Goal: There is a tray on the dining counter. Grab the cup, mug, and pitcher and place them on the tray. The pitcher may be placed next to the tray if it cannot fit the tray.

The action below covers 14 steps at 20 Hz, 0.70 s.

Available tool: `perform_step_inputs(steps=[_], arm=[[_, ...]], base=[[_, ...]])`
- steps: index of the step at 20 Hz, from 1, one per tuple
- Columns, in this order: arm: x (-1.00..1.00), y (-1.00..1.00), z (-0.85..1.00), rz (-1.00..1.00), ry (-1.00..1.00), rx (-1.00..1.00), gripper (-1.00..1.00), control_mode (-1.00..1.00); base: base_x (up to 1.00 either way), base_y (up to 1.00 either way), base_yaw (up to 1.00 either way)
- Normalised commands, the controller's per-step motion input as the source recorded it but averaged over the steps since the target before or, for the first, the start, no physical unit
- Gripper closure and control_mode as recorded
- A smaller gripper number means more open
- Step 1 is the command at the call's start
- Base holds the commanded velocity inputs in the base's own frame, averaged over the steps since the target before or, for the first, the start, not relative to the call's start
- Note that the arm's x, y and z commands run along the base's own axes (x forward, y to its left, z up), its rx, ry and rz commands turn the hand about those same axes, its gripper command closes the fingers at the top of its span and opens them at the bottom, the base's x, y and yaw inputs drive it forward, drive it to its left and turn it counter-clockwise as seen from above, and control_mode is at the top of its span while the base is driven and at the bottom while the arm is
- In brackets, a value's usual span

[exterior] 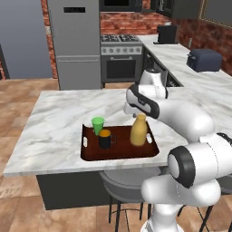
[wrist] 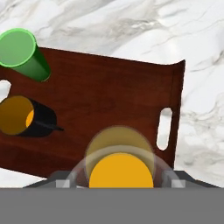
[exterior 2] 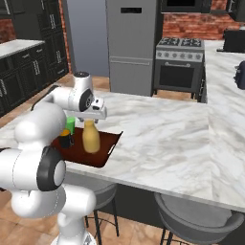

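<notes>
The pitcher stands upright on the tray, its neck between the gripper fingers (whether they clamp it I cannot tell). Mug and cup share the tray, on the dining counter.

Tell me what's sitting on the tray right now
On the tray stand the cup, the mug and the pitcher. The gripper sits over the pitcher's top, so its neck is partly hidden.

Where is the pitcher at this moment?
The pitcher stands on the tray, at its right end in the left base view, right of the mug, directly under the gripper.
</notes>
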Motion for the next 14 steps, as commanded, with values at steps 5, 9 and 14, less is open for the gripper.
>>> perform_step_inputs(steps=[5, 9, 14], arm=[[0.09, 0.00, -0.20, 0.00, 0.00, 0.00, 1.00, -1.00], [0.08, 0.00, -0.17, 0.00, 0.00, 0.00, 1.00, -1.00], [0.14, 0.02, -0.23, 0.00, 0.00, 0.00, 1.00, -1.00]], base=[[0.00, 0.00, 0.00], [0.00, 0.00, 0.00], [0.00, 0.00, 0.00]])
